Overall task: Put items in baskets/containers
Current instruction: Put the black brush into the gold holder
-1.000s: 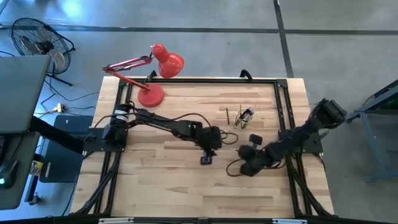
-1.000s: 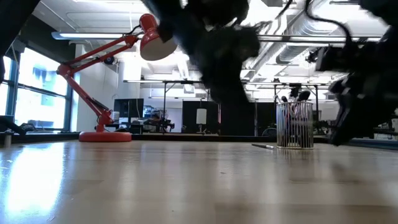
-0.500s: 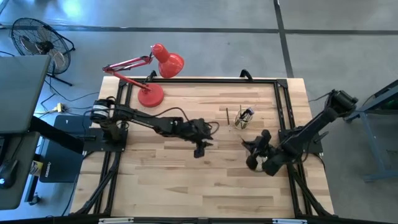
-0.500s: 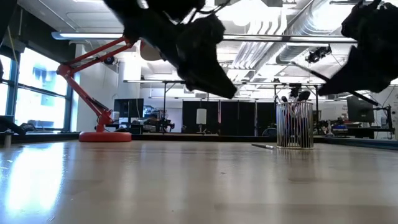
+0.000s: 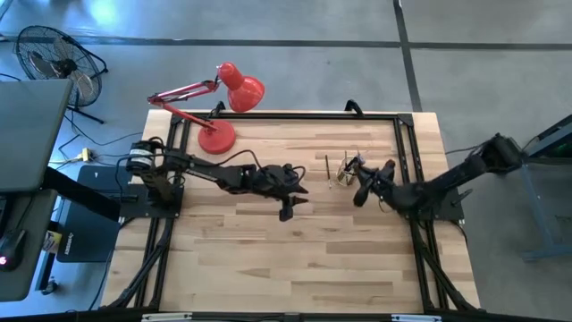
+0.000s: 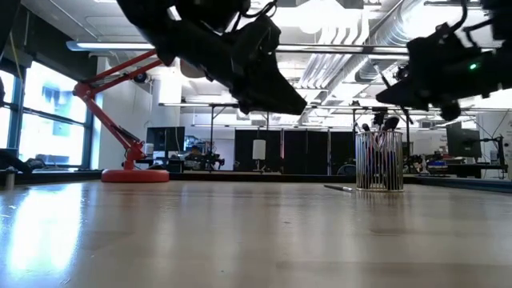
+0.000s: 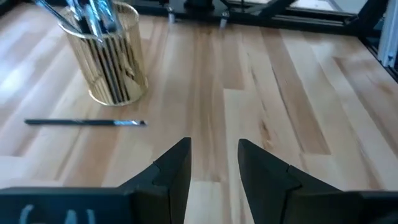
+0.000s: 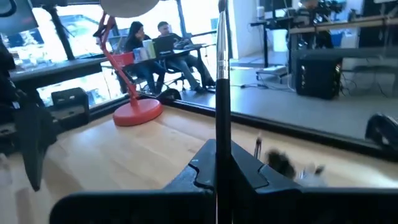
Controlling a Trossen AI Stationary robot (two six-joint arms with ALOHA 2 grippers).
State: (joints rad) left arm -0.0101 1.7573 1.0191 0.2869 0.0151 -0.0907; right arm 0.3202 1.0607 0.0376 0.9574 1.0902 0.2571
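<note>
Room and table: we see a wooden table (image 5: 268, 241) on a grey floor, a red desk lamp (image 5: 219, 103) at its far left part, and in the low view a bright hall behind.

High view: the right gripper (image 5: 365, 183) has swung up from the near middle of the table to just beside the metal wire cup (image 5: 347, 170). The left gripper (image 5: 288, 201) has pulled back toward the table's centre and hangs there. One loose brush (image 5: 327, 166) lies on the wood just beside the cup.

Low view: the cup stands upright with several brushes (image 6: 382, 125) sticking out above its rim; the loose brush lies flat near its foot. The right arm now hangs above the cup.

Left wrist view: the left gripper's fingers (image 7: 177, 168) stand apart, holding nothing; the cup and the loose brush lie ahead.

Right wrist view: the right gripper (image 8: 219, 165) is clamped on one brush (image 8: 221, 68), which stands upright.

Meaning: we judge the carry is nearly done. Next comes lowering this brush into the cup, then the loose one.
</note>
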